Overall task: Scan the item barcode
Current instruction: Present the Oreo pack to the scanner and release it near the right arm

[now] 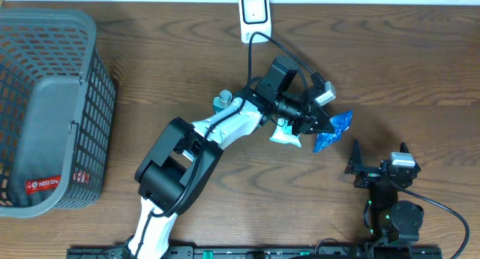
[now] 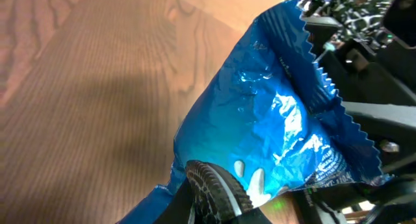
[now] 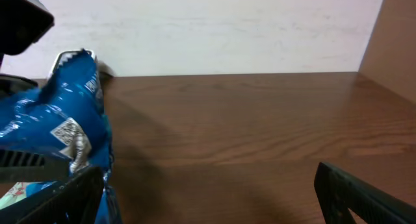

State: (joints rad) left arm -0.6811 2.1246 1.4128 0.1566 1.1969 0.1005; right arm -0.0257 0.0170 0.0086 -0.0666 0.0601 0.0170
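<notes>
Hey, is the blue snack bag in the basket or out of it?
Out. The left gripper holds the blue snack bag beside the right arm, well clear of the basket.

Table point(image 1: 165, 64), contents by position:
- basket point(image 1: 101, 101) at left edge, one packet point(image 1: 43, 185) in its near corner
- scanner point(image 1: 254, 15) at far edge, centre
- bag point(image 1: 331, 131) right of centre, in the left gripper point(image 1: 319, 124)
- right gripper point(image 1: 381, 155) just right of the bag, nearer the front edge
</notes>
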